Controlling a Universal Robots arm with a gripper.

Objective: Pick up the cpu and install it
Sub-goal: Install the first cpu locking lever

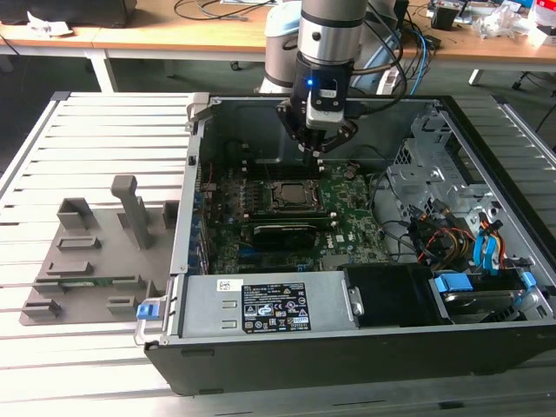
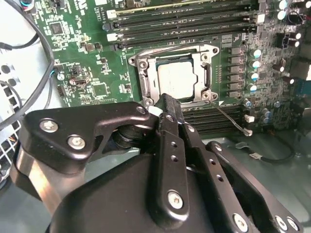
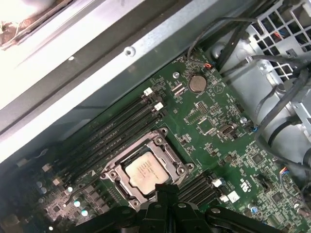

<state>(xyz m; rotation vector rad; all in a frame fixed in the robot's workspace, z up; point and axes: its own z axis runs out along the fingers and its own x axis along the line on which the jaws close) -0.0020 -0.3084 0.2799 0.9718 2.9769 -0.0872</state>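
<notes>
- In both wrist views the gripper (image 2: 164, 99) hangs just above the socket frame (image 2: 176, 76), its black fingers (image 3: 165, 191) pressed together at the tips with nothing between them.
- The cpu (image 2: 177, 80) lies flat inside that frame on the green motherboard (image 2: 87, 58), its silvery top bare; the gripper tip sits over one frame edge, apart from the chip.
- One cpu, one socket frame.
- The second wrist view shows a thin metal lever (image 2: 231, 119) slanting off a frame corner; the first wrist view shows a round coin battery (image 3: 196, 83) and the case wall (image 3: 121, 63) close behind the memory slots (image 3: 116, 128).
- Dark slot banks flank the frame on two sides, leaving open board along its other sides.
- In the exterior view the arm (image 1: 328, 39) drops straight into the open computer case (image 1: 261, 343), with the drive cage (image 1: 426, 174) at the exterior view's right and a grey fixture tray (image 1: 87, 252) outside at the left.
</notes>
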